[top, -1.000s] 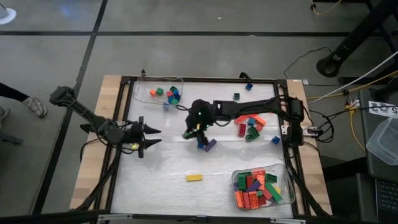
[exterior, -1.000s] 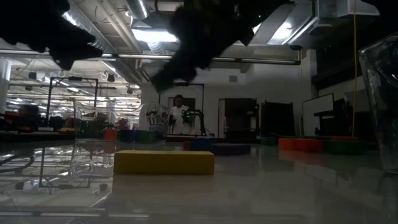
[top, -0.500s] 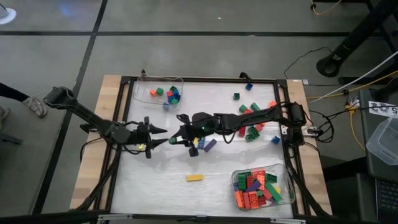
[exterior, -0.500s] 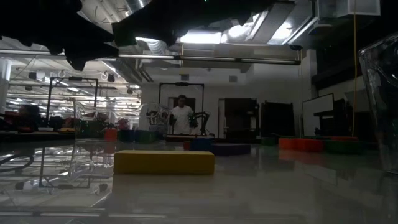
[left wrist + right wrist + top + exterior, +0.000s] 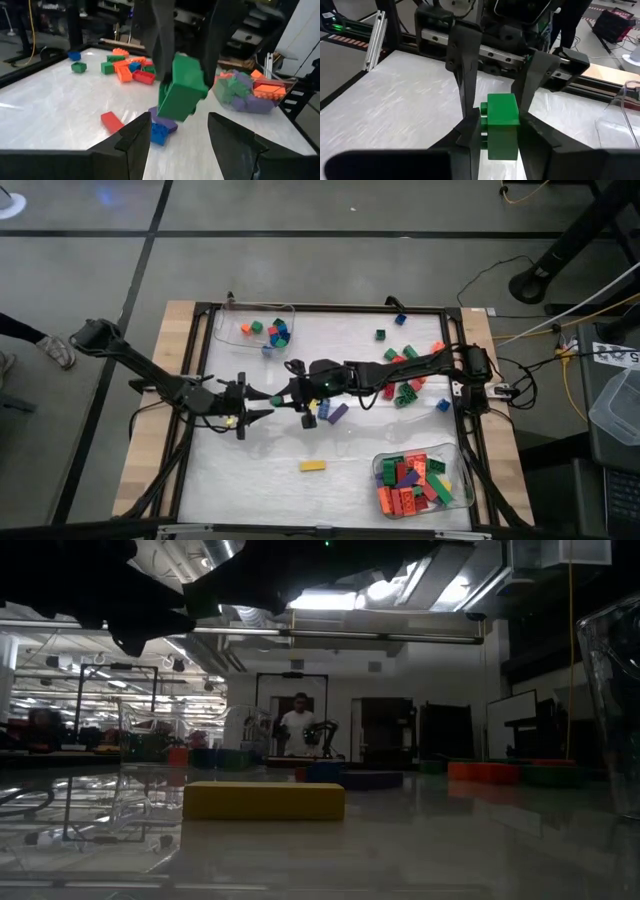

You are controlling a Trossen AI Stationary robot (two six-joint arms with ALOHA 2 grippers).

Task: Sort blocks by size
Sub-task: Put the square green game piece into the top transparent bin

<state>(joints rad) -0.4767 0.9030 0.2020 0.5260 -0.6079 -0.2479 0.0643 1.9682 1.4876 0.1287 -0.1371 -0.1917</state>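
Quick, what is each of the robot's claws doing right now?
Left gripper: open, holding nothing, facing the green block.
Right gripper: shut on a green block, held above the table just in front of the left fingers.

So the room is a big open workshop with a grey concrete floor crossed by dark seam lines, and cables trail over it off to one side. Looking level across, there's an exposed ceiling with ducts and bright strip lights, pale walls, and dark doorways at the back. A person stands way off at a bench. Racks and shelving line one side, lit from overhead. The wooden table edge shows around the white work surface.
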